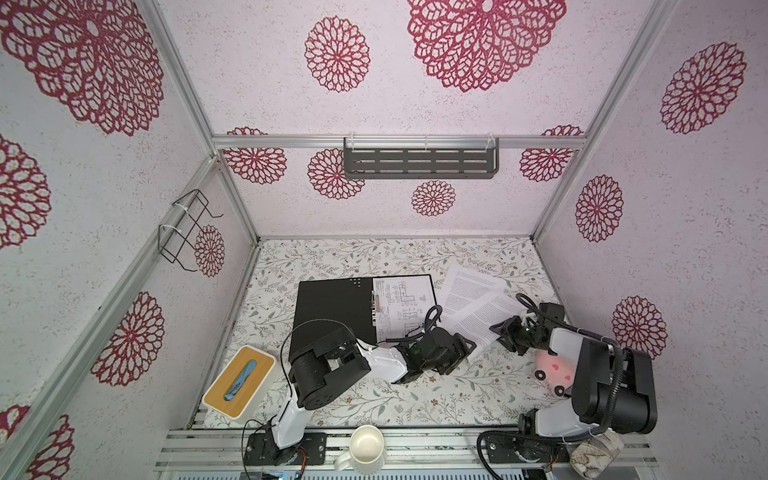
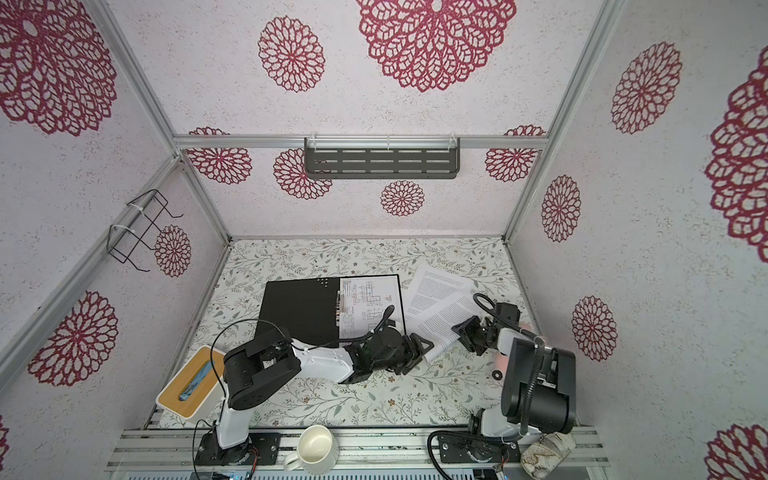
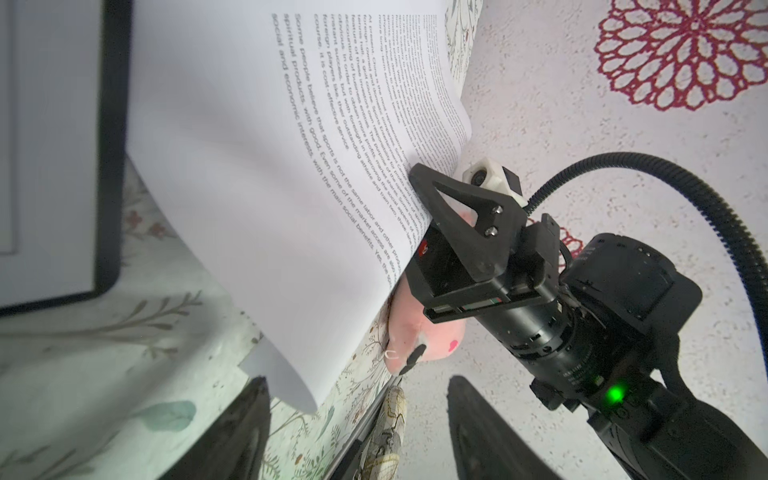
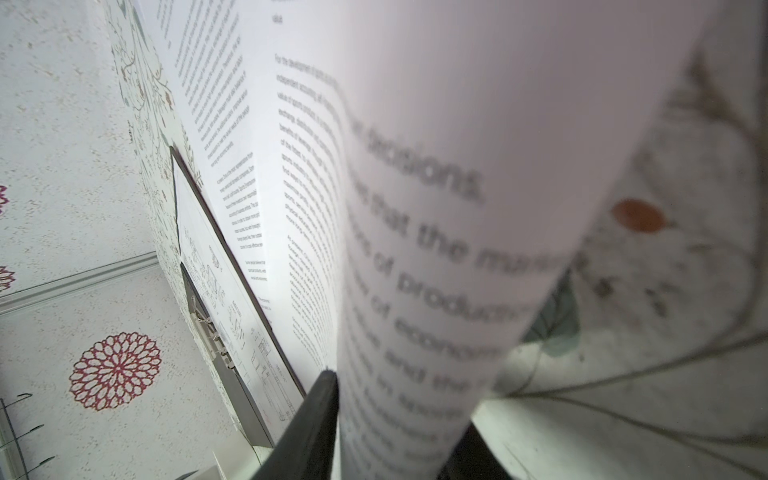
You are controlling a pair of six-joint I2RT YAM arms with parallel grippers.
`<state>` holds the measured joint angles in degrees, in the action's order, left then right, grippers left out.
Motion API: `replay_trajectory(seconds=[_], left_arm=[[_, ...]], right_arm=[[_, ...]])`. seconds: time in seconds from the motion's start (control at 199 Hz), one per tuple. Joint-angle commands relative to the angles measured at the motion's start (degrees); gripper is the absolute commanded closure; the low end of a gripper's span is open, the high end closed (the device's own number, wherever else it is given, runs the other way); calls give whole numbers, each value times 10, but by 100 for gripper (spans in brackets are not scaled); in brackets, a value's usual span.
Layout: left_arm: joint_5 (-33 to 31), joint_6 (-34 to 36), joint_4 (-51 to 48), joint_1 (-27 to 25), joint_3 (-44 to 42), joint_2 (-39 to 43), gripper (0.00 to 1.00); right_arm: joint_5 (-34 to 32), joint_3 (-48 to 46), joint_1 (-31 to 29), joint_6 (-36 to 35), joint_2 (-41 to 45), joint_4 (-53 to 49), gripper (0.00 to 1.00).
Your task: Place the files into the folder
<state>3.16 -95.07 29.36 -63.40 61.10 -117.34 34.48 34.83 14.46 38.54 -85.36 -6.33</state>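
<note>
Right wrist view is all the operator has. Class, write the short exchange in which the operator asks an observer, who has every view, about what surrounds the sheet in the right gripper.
Operator: Where is the left gripper?
Observer: The left gripper is open at the near corner of the sheet that the right gripper pinches. It grips nothing.
Operator: Is anything lying close to my gripper?
Observer: Yes. A pink toy lies on the table close by the right gripper.
</note>
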Motion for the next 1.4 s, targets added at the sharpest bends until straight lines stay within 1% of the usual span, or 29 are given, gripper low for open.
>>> replay_trajectory(seconds=[0.0,0.317,0.533,0.704,0.769,0.865,1.02,1.101,1.397], left_arm=[[-11,-21,34,-2,-1,-20,31],[-21,-27,76,3,4,-42,39],[-21,-21,81,7,18,-50,45],[-33,-26,110,8,9,-52,54],[-38,-26,119,8,9,-54,55],[-41,-25,129,8,15,-60,59],[-43,-28,136,8,17,-65,62],[-45,-31,142,8,13,-65,67],[-54,-32,158,7,28,-72,80]], right_arm=[[-6,-4,0,-11,15,-5,61],[-5,-4,-1,-11,12,-3,61],[-5,-3,-2,-10,12,-4,62],[-5,-1,-2,-10,12,-6,62],[-6,-1,-2,-11,12,-6,62],[-6,-1,-2,-10,12,-6,62],[-6,0,-2,-11,13,-8,61],[-5,0,-2,-10,13,-9,62],[-1,7,-2,-8,25,-19,58]])
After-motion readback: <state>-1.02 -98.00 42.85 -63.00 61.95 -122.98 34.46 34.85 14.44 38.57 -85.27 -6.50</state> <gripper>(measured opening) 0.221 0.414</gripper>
